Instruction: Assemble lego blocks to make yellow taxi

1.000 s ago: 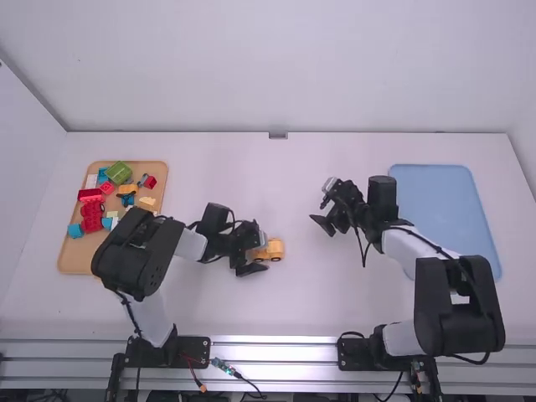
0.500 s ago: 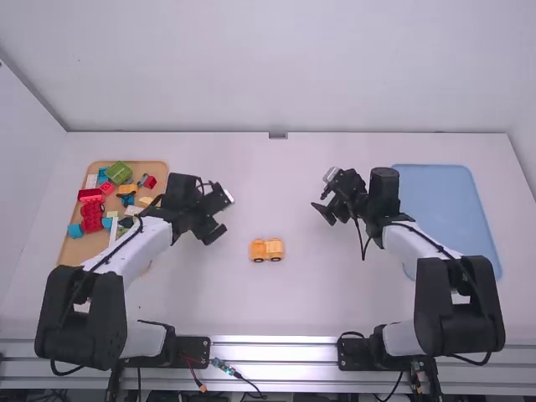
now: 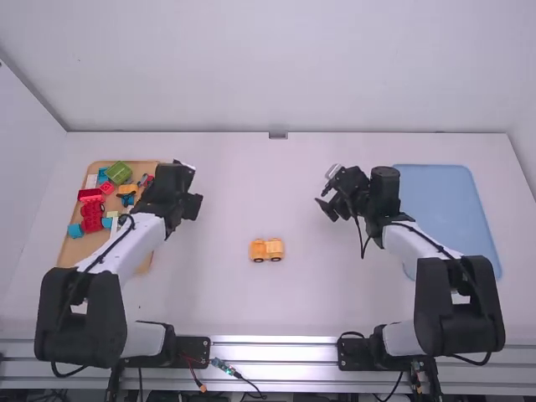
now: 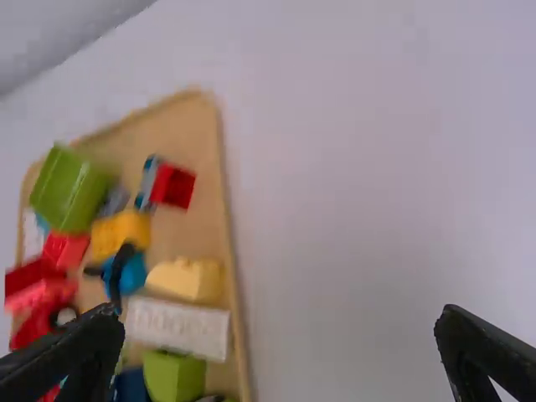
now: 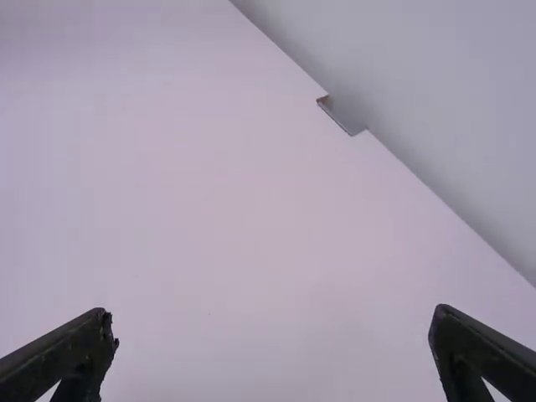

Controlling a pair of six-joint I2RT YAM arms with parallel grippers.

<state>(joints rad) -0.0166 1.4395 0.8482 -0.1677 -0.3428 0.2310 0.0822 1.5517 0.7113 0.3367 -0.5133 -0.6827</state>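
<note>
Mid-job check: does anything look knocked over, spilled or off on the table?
Nothing clearly wrong. The yellow car stands on its wheels mid-table. The blocks lie jumbled in the tray, none visibly spilled. Mildly odd: a blue block sits right at the tray's left rim, perhaps resting on it.

The left hand (image 3: pixel 194 186) has moved from the yellow car (image 3: pixel 267 249) to near the wooden tray (image 3: pixel 74 255).
</note>
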